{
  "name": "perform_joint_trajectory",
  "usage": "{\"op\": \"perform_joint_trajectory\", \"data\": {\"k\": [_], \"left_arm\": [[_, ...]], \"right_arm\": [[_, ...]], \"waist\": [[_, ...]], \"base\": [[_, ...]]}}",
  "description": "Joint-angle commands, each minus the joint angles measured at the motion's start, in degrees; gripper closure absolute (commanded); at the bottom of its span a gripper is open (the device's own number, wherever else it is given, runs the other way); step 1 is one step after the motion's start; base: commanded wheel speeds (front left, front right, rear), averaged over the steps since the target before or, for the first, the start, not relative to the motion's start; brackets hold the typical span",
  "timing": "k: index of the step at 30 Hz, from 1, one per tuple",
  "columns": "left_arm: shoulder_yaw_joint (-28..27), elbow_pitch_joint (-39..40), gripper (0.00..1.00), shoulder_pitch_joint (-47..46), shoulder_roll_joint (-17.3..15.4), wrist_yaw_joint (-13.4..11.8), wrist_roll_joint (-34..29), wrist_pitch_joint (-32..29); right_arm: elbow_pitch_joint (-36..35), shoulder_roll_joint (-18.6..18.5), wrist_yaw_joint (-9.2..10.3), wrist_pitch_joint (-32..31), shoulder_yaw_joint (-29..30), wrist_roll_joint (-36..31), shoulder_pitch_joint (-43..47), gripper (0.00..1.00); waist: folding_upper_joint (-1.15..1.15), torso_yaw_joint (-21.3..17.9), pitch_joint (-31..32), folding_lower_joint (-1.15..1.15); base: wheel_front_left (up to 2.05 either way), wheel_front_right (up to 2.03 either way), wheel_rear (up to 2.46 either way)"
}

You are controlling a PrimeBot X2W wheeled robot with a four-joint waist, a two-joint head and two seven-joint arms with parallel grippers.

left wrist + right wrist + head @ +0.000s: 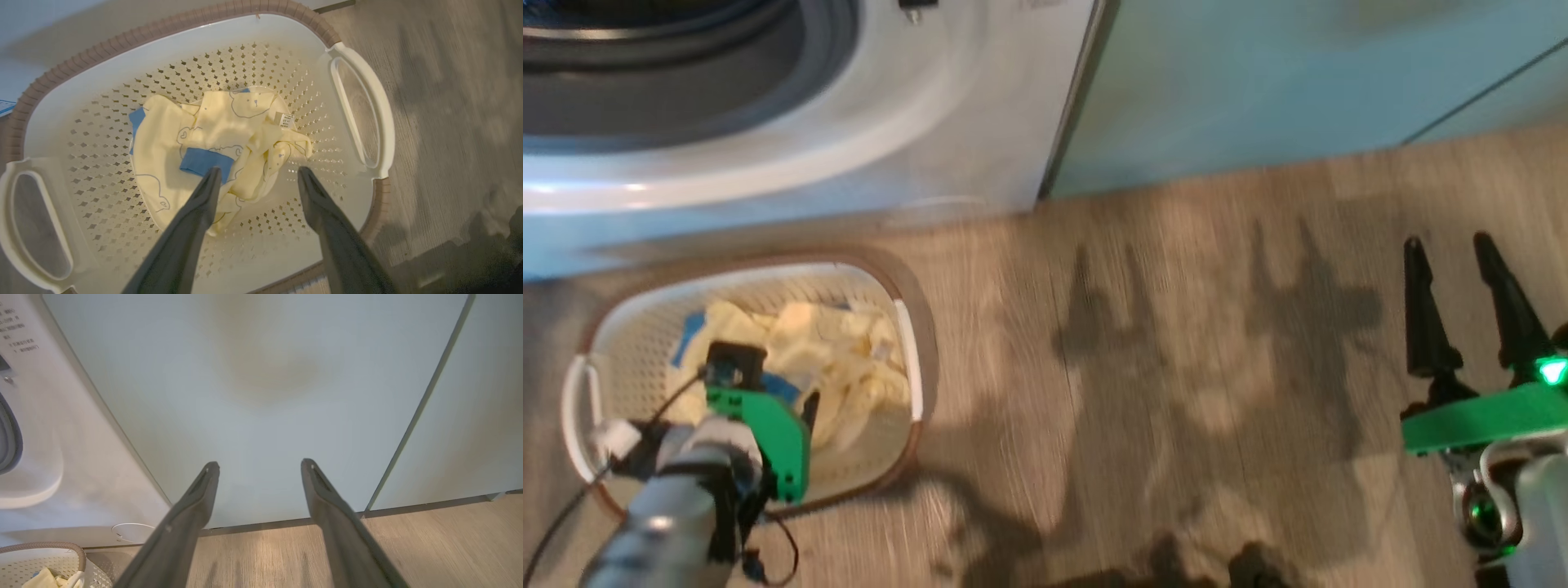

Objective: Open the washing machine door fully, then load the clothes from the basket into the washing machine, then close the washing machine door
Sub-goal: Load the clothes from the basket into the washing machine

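The cream basket (pixel 913 359) with a brown rim stands on the floor in front of the white washing machine (pixel 915 106). The machine's drum mouth and grey seal (pixel 833 49) are uncovered, and the washing machine door is out of view. Pale yellow clothes (pixel 229 126) with blue trim lie bunched on the basket's bottom (pixel 102 134). My left gripper (pixel 259 170) hangs open well above them, one finger over the blue patch, holding nothing. My right gripper (pixel 1447 242) is open and empty, far to the right over the floor, facing the teal cabinet (pixel 261 396).
Teal cabinets (pixel 1298 82) stand to the right of the machine, along the back. Wood-look floor (pixel 1160 367) stretches between the basket and my right arm. A round service flap (pixel 132 532) sits low on the machine's front. The basket's white handles (pixel 367 102) flank its short sides.
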State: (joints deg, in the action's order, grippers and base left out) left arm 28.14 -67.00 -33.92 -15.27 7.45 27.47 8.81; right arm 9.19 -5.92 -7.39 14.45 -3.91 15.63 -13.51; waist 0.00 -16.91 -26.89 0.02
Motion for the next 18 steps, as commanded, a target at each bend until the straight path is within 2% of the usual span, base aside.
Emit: {"op": "perform_joint_trajectory", "data": {"k": [1,9,18], "left_arm": [[-1.02,0.01,0.00,-1.37,-2.24,0.03,0.51,0.03],[2.89,-3.40,0.00,-9.43,-2.40,0.03,1.87,-1.47],[5.57,-5.09,0.00,-14.77,-2.33,0.03,2.69,-3.07]], "right_arm": [[-1.97,-0.60,-0.10,0.55,-0.76,-0.14,-1.10,0.00],[-3.48,-0.84,-0.10,0.55,-0.56,-0.40,-4.80,0.00],[-4.85,-1.92,-0.10,0.55,0.35,-0.93,-7.33,0.00]], "waist": [[0.00,-0.64,-3.55,-0.02],[0.00,0.24,-13.19,-0.02],[0.00,1.64,-19.67,-0.02]], "base": [[0.00,0.00,0.00],[0.00,0.00,0.00],[0.00,0.00,0.00]]}}
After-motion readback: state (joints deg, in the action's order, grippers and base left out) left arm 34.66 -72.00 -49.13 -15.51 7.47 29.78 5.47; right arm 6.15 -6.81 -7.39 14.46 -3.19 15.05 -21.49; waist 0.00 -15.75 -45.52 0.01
